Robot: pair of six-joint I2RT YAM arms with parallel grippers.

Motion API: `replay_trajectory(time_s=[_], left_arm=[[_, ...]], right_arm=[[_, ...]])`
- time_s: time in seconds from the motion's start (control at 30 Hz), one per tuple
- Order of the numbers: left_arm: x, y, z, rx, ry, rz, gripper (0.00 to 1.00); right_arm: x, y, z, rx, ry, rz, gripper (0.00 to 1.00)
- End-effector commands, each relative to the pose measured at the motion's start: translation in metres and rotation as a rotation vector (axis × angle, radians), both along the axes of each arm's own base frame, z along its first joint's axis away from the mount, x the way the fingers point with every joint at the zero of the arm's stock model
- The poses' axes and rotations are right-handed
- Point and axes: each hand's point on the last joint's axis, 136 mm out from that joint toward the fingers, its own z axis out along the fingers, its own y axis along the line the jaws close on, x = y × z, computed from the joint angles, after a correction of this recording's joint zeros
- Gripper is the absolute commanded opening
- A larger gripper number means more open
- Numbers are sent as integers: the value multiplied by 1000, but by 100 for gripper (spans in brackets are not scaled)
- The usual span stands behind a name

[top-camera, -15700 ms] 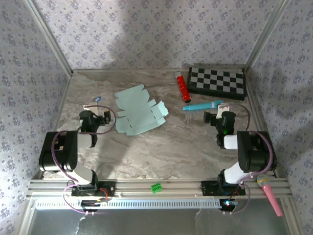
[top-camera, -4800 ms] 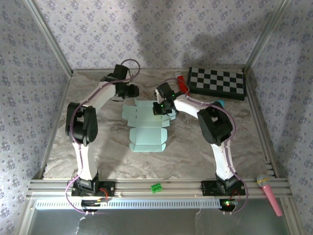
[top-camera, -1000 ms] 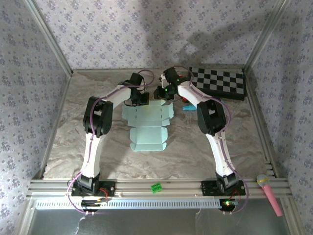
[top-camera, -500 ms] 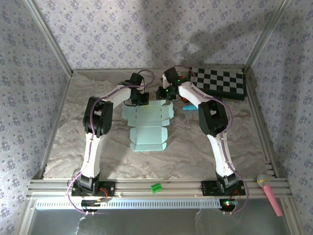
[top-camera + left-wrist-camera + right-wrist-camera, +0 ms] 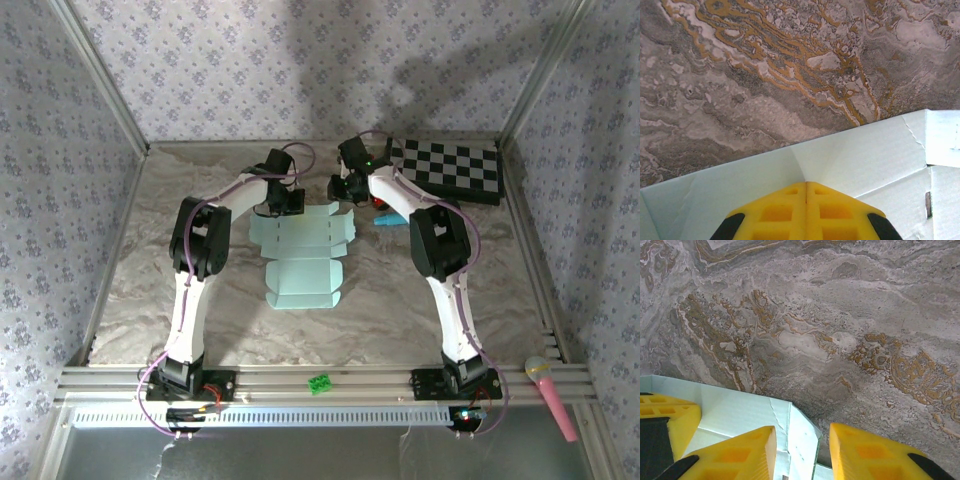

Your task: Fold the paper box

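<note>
Paper box [image 5: 300, 262]: one mint card sheet on the desk [image 5: 150, 290], near its middle.
Left wrist view: left claw [image 5: 806, 210] pressed closed over the card.
Right wrist view: right claw [image 5: 802, 452] parted, flap edge between.
Top view adds one checkerboard [image 5: 445, 168] in the far right corner. The right arm [image 5: 440, 250] partly hides one teal cylinder [image 5: 385, 220].

My right arm [image 5: 400, 195] is covering most of a red thing [image 5: 377, 201] and the end of a blue-green stick [image 5: 390, 219], so I am not telling what they are. My left gripper [image 5: 292, 203] and right gripper [image 5: 340, 187] are hiding the far edge of the paper box [image 5: 300, 255]. In both wrist views, the bottom edge is cutting off my yellow fingers [image 5: 875, 450] and the box.
</note>
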Motion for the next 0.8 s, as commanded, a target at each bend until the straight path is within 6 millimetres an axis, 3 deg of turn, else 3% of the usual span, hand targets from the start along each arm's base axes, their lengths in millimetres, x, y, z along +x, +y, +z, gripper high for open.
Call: replay_trajectory(time_s=[0.0, 0.37, 0.53, 0.77], left_arm=[[-12, 8, -21, 39, 63, 2, 0], [-12, 7, -21, 35, 63, 2, 0], [-11, 7, -22, 34, 64, 3, 0], [-11, 8, -23, 35, 66, 4, 0]], right_arm=[[-4, -4, -12, -15, 43, -15, 36], [-7, 6, -17, 21, 81, 19, 37], [-11, 20, -10, 60, 73, 70, 30], [-10, 38, -7, 121, 64, 123, 29]])
